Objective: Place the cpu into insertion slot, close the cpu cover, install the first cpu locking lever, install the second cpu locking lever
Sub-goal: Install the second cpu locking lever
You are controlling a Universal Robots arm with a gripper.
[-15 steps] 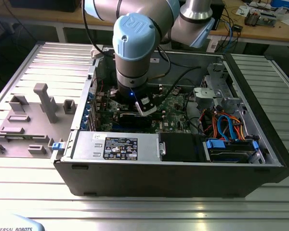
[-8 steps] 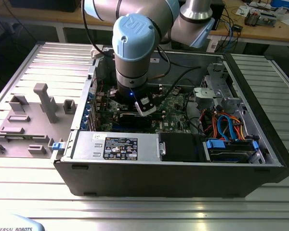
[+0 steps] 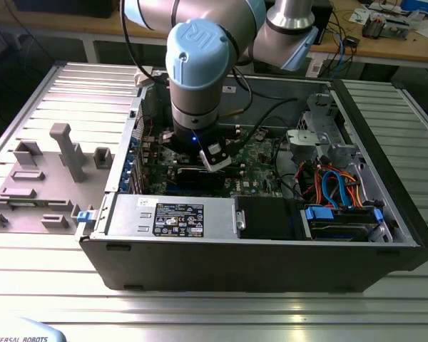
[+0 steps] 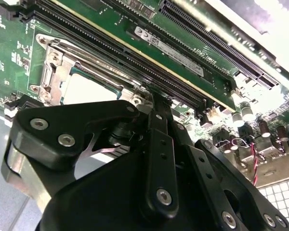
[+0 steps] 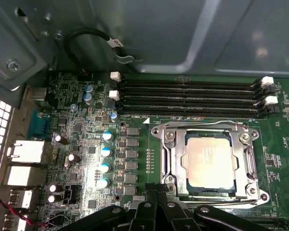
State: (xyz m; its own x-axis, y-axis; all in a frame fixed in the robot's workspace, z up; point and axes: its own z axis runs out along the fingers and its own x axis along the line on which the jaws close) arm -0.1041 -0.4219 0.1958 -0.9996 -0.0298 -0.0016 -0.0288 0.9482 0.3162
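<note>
Ribbed aluminium tabletop (image 3: 221, 313) is seen under an open computer case (image 3: 271, 263), into which the arm is lowered. The gripper (image 4: 151, 103) is seen with its jaws drawn together, nothing clasped between them. Just ahead of the jaws the cpu (image 5: 208, 161) is seated in the insertion slot (image 5: 169, 166), framed by the cpu cover (image 5: 250, 163), beside the memory slots (image 5: 188, 96).
</note>
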